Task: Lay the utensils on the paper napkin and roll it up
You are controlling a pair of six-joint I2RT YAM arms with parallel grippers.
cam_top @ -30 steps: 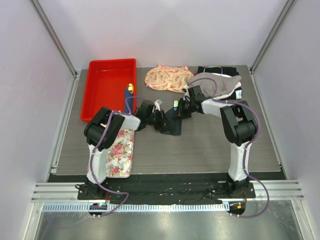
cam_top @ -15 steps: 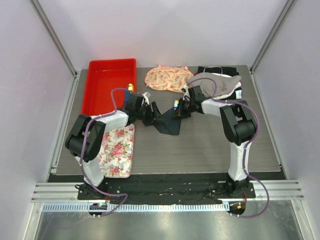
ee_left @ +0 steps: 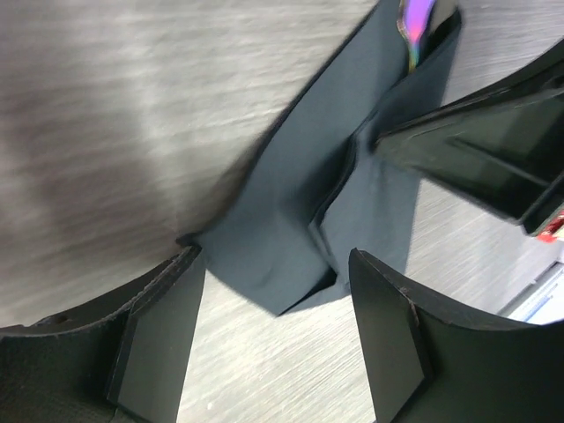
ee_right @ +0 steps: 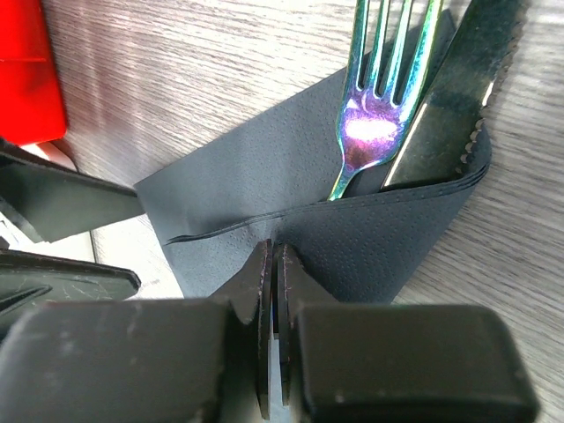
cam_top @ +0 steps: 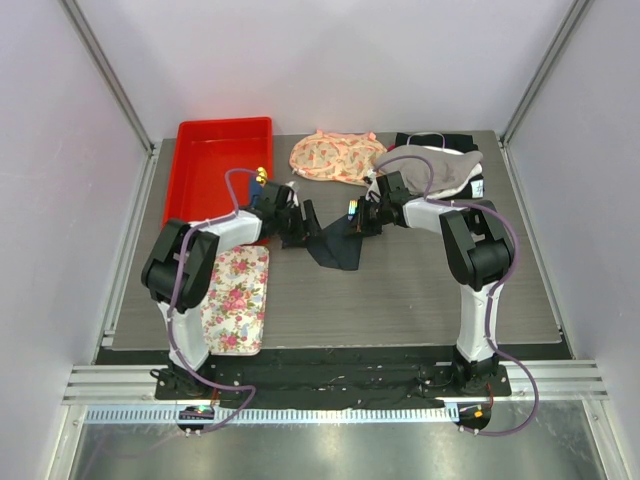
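The paper napkin (cam_top: 335, 245) is a dark navy sheet lying partly folded on the table, with one flap over the utensils. A rainbow-sheen fork (ee_right: 370, 115) and a dark knife (ee_right: 449, 106) stick out side by side from under the flap (ee_right: 388, 238). My right gripper (ee_right: 275, 247) is shut, its tips pinching the flap's edge; in the top view this right gripper (cam_top: 362, 222) sits at the napkin's far corner. My left gripper (ee_left: 275, 264) is open just above the table, with the napkin's near corner (ee_left: 282, 256) between its fingertips and untouched. From above, the left gripper (cam_top: 298, 228) is at the napkin's left side.
A red tray (cam_top: 215, 175) stands at the back left with a blue, yellow-tipped stick (cam_top: 258, 180) at its right rim. A floral tray (cam_top: 236, 298) lies front left. A peach cloth (cam_top: 333, 157), a grey cloth (cam_top: 445, 170) and a black cloth (cam_top: 435, 140) lie along the back.
My left gripper has opened, let go of the napkin and drawn back to the left toward the red tray. The right gripper has stayed put.
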